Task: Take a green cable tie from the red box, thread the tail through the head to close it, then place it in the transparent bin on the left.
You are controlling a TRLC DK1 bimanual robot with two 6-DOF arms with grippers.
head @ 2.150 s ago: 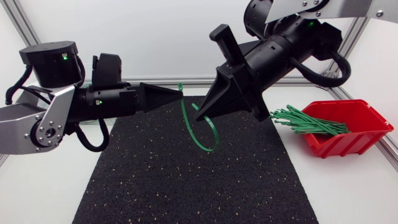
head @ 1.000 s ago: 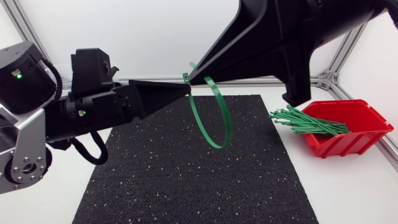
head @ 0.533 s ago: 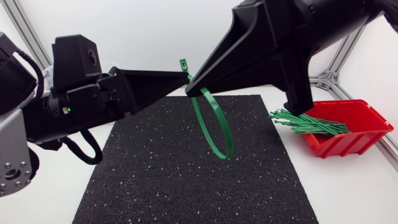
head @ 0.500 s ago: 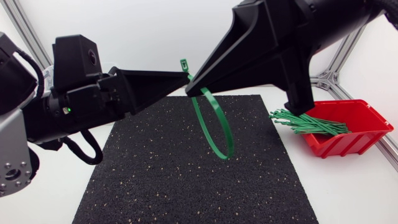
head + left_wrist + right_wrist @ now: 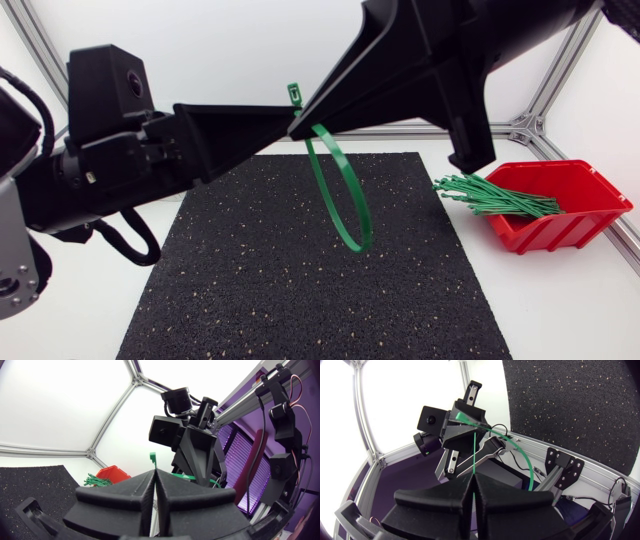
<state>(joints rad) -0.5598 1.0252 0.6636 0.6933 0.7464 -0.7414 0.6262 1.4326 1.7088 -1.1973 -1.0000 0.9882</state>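
Left end effector (image 5: 155, 475), right end effector (image 5: 474, 478) both pinching green cable tie (image 5: 346, 201), over black mat (image 5: 250, 285), white table (image 5: 565, 305)

We work over a white table (image 5: 560, 310). A black speckled mat (image 5: 300, 290) lies flat across its middle. The red box (image 5: 575, 215) sits on the bare white surface to the right of the mat, near its far right corner but apart from it, and askew to the mat's edge.

A slim green plastic cable tie (image 5: 357, 244) hangs as 1 open loop in the upper centre of the frame, its square head upright on top. The red plastic open-fronted box (image 5: 560, 232) sits mid right, with a bundle of green ties (image 5: 495, 195) spilling leftward over its edge.
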